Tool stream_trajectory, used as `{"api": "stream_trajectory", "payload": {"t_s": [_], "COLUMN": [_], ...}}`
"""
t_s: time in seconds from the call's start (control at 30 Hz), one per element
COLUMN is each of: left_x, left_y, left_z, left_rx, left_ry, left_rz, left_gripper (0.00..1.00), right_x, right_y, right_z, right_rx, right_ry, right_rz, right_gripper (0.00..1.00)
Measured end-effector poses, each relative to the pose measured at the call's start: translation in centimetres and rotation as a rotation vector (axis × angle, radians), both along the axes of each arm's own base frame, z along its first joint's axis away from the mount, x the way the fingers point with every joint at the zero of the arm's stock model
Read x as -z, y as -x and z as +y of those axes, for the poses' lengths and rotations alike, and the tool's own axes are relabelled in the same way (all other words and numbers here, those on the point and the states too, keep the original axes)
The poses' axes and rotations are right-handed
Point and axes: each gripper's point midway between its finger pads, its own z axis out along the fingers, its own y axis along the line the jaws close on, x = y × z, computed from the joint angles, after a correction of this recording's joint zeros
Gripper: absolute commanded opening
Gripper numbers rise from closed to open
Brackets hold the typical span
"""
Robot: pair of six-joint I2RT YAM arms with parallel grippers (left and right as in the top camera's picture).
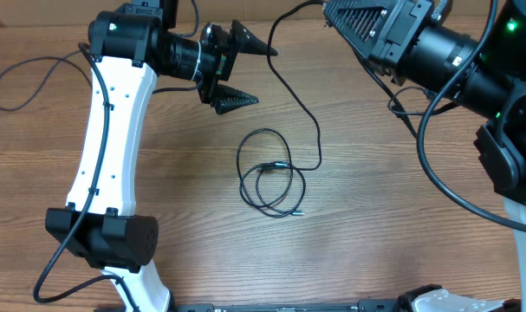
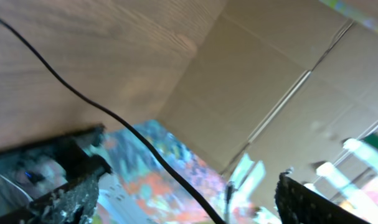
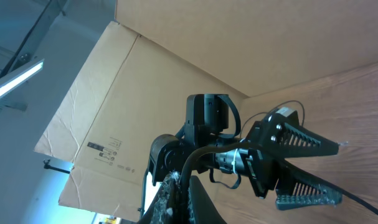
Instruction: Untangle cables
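The left tool (image 1: 265, 75) is held spread wide beside a lifted strand of the cables (image 1: 275, 165), apparently so that it can be closed on. The rest is left looped mid-tabletop (image 1: 375, 217). The right tool (image 1: 334, 10) is closed, and the strand rises towards it; the tabletop is wood-grained and backed by cardboard (image 3: 238, 50).

You have two robot arms, the left arm (image 1: 107, 130) and the right arm (image 1: 453, 52), and apparently two cords: a coiled cable (image 1: 263, 131) and a long cable (image 1: 319, 139).
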Motion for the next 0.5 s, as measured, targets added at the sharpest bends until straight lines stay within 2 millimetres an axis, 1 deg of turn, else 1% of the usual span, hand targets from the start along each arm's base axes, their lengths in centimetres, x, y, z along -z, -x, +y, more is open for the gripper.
{"api": "stream_trajectory", "payload": {"t_s": [0.03, 0.23, 0.3, 0.33, 0.4, 0.43, 0.5], "left_x": [-0.2, -2.8, -3.5, -3.8, -4.2, -4.4, -4.6], "left_y": [0.1, 1.5, 1.9, 2.1, 2.5, 2.6, 3.1], "left_z": [-0.1, -1.1, -1.3, -1.5, -1.7, -1.9, -2.5], "left_rx": [-0.004, 0.05, 0.068, 0.078, 0.09, 0.097, 0.113], "left_ry": [0.015, 0.173, 0.217, 0.235, 0.256, 0.265, 0.274], "left_rz": [0.024, 0.112, 0.138, 0.151, 0.172, 0.181, 0.202], "left_gripper": [1.0, 1.0, 0.98, 0.96, 0.88, 0.81, 0.77], "right_x": [0.0, 0.4, 0.2, 0.1, 0.1, 0.1, -0.2], "right_y": [0.0, 0.0, 0.0, 0.0, 0.0, 0.0, 0.0], "right_z": [0.0, 0.0, 0.0, 0.0, 0.0, 0.0, 0.1], "right_rx": [0.0, 0.0, 0.0, 0.0, 0.0, 0.0, -0.003], "right_ry": [0.0, 0.005, 0.003, 0.002, 0.001, 0.001, -0.003], "right_rz": [0.0, 0.016, 0.01, 0.006, 0.005, 0.003, -0.007], "right_gripper": [0.04, 0.04, 0.04, 0.04, 0.04, 0.04, 0.04]}}
